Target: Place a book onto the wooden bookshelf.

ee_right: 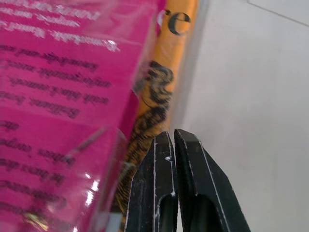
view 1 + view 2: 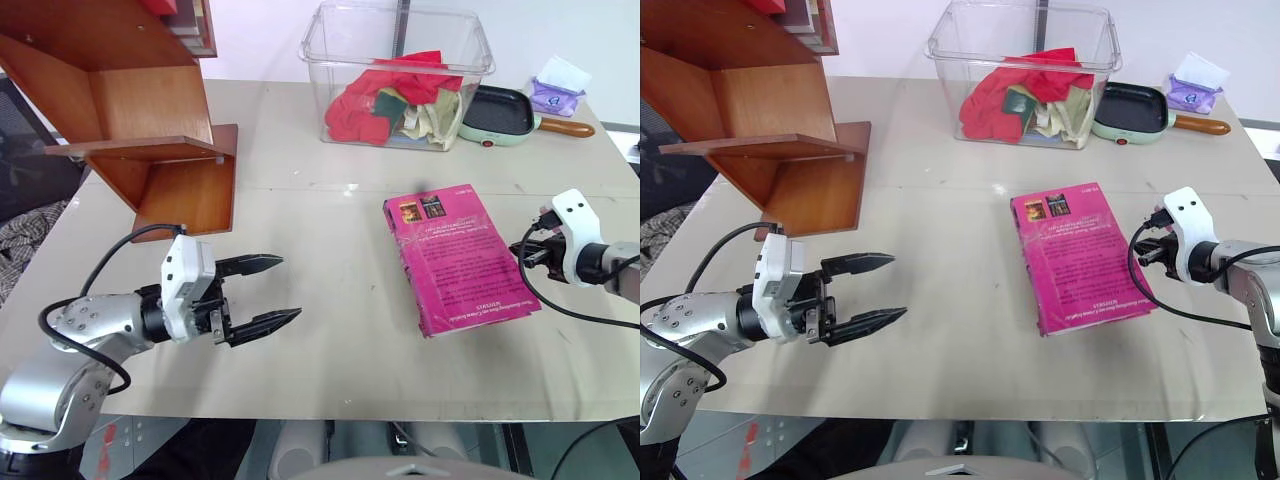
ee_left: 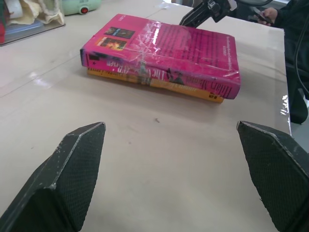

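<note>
Two books lie stacked flat on the table (image 2: 330,300) in front of me: the pink book (image 2: 458,257) on top, back cover up w/ small print and two small dark pictures near its far end, and a yellow-orange book (image 3: 159,84) under it, showing as a thin edge below the pink one in my left wrist view. The stack sits right of centre, its long side running away from me and tilted a little.

My right gripper (image 1: 176,140) is clenched – fingers pressed together, nothing between them. It hangs at the right-hand edge of the stack, tips just beside the orange book's edge; can't tell if they touch it. From my head cam the right wrist sits just off the pink book's near right corner.

My left gripper (image 2: 262,296) is released, jaws spread wide and empty, held over bare tabletop on the left side, pointing across toward the books but well apart from them.

The wooden bookshelf (image 2: 150,110) stands at the far left of the table – reddish-brown slanted boards, its lowest board just beyond my left gripper. Some book-like things sit in its upper part, too cropped to read.

At the far side: a clear plastic bin (image 2: 398,75) w/ red and cream cloths inside, a mint-green pan (image 2: 500,112) w/ wooden handle right of it, and a small purple packet (image 2: 556,92) past the pan
</note>
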Controlling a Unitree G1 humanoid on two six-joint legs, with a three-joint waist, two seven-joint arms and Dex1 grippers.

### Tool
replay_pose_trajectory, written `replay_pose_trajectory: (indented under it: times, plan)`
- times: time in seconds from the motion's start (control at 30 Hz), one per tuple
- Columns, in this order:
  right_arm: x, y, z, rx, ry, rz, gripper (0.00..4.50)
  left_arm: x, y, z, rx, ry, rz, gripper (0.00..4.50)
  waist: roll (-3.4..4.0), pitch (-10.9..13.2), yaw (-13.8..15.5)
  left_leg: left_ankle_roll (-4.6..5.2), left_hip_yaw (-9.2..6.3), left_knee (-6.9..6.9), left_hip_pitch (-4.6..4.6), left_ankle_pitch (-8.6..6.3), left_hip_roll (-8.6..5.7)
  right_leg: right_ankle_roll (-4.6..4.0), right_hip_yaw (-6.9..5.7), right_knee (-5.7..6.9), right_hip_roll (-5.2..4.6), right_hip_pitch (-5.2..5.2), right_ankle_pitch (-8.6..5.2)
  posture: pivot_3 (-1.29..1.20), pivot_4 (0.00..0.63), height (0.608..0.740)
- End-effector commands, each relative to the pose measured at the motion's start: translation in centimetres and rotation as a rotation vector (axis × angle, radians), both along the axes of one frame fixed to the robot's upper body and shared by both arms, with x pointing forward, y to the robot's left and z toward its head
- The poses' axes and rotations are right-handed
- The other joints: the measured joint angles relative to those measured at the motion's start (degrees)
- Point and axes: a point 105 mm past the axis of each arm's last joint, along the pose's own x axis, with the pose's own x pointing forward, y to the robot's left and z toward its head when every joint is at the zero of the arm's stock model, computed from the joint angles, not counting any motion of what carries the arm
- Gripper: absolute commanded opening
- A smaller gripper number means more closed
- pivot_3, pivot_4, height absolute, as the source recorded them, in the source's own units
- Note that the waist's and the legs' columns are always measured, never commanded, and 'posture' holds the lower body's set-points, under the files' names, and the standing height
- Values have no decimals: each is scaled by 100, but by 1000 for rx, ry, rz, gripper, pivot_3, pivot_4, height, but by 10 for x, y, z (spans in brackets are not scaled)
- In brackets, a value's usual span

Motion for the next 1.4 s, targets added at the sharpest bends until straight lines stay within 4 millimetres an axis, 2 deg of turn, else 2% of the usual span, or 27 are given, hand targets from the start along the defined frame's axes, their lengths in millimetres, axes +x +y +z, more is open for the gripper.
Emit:
replay_pose_trajectory:
  times: [0.03,0.2,0.53,0.6,0.7,0.77,0.83,0.87,0.93,1.1,1.17,1.23,1.3,1.4]
  plan:
    - [1,13,9,-14,-36,48,39,-2,1,8,8,-55,-4,4500,0,0,-1,0,-1,0,-1,0,0,0,-1,-3,0,0,0,0,150,714]
    - [-1,29,7,7,-35,91,39,-5,1,5,6,-57,-3,4500,0,0,-2,0,-4,0,-5,0,0,0,-9,-3,-1,-1,0,0,150,714]
    - [-2,41,5,10,-35,114,39,-10,7,-3,7,-51,13,4500,1,0,-2,0,-4,0,-6,0,0,0,-11,-2,-2,-1,0,0,150,714]
    - [-1,40,3,7,-37,112,39,-11,6,-5,10,-49,10,4500,0,0,-2,0,-4,0,-6,0,0,-1,-12,-2,-2,-1,0,0,150,714]
    - [0,26,5,-7,-70,85,39,-10,6,-6,5,-35,23,4500,0,0,-1,0,-4,0,-6,0,0,0,-12,-2,-2,-1,0,0,150,714]
    - [0,23,18,42,-184,118,39,-8,6,-7,0,-22,53,4500,0,0,14,0,-4,0,-7,0,0,0,-15,-3,-2,-1,0,0,150,714]
    - [-13,19,30,74,-270,229,39,-7,5,-8,5,-10,59,4500,0,1,45,0,-3,0,-13,0,-1,1,-22,-6,-3,0,0,0,150,714]
    - [-22,14,38,107,-329,282,274,-7,5,-9,10,-7,54,4500,0,1,52,0,-2,0,-16,0,-1,1,-25,-10,-4,0,0,0,150,714]
    - [-41,-3,37,76,-342,348,828,-6,4,-10,11,0,48,4500,0,1,77,0,-3,0,-20,0,-1,2,-30,-15,-5,1,0,0,150,714]
    - [-81,-20,41,116,-325,458,3294,-1,5,-15,37,4,21,4500,1,0,109,1,2,2,-7,0,0,1,-28,-13,-3,8,1,0,150,714]
    - [-100,-20,45,139,-299,505,4159,2,6,-17,51,-2,10,4500,1,0,95,1,2,3,0,0,0,1,-25,-7,0,10,1,0,150,714]
    - [-115,-21,59,146,-349,538,4159,5,6,-18,58,-2,-5,4500,9,2,130,0,6,4,20,0,0,-4,-23,5,6,23,-3,0,150,714]
    - [-132,-20,64,171,-325,545,4159,8,8,-19,53,18,0,4500,10,3,142,0,9,4,32,0,0,3,-21,10,12,31,-8,0,150,714]
    - [-149,-17,73,148,-383,549,4159,18,16,-26,19,180,79,4500,2,2,147,0,7,2,57,0,3,11,-24,9,15,59,-20,0,150,714]
